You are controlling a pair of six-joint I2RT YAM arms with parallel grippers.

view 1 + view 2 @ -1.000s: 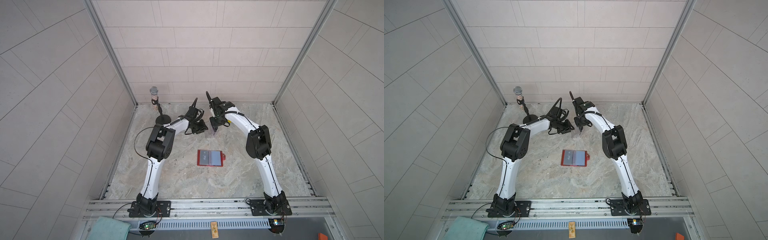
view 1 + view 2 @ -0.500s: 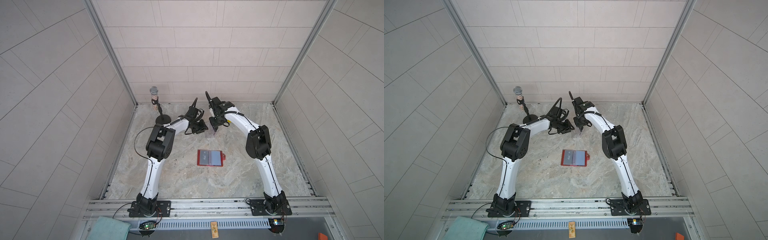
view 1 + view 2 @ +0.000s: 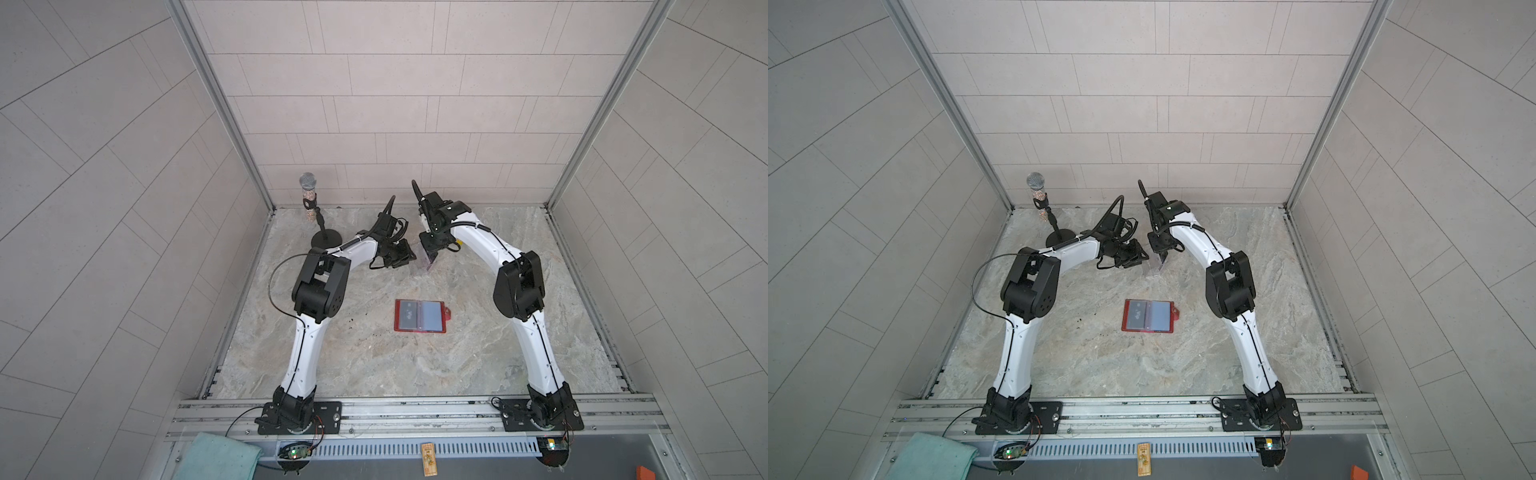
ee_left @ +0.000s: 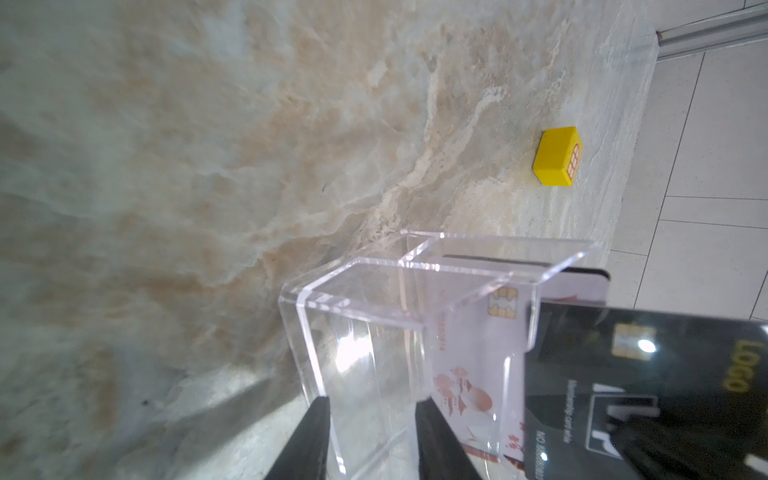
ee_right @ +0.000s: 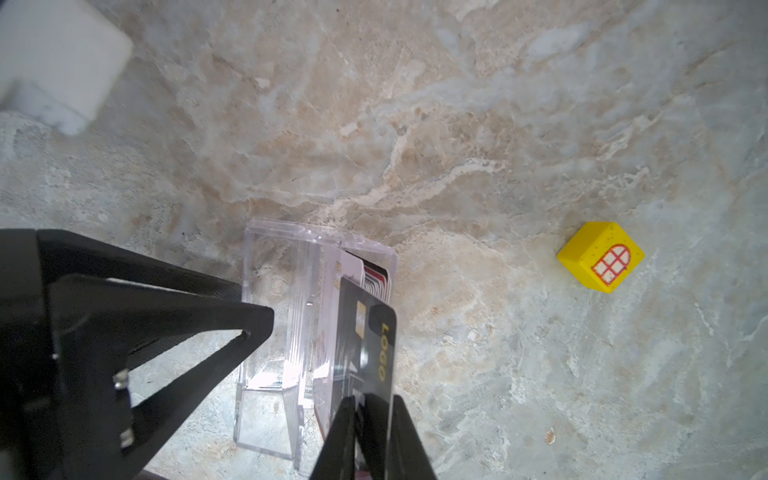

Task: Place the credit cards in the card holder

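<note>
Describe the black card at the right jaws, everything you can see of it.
The black card is thin, glossy plastic with a metallic chip, gold LOGO lettering and small white print. It stands upright on edge, with one edge pinched between the jaws of the right gripper. Its far end sits at the clear stand, next to a pink card. Whether it has cleared the stand cannot be told.

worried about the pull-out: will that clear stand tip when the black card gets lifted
Probably not: the left gripper seems to clamp the clear stand, which looks light and tippable otherwise. The black card, pinched by the right gripper, looks stiff and glossy, so it may slip if it drags on neighbouring cards.
</note>
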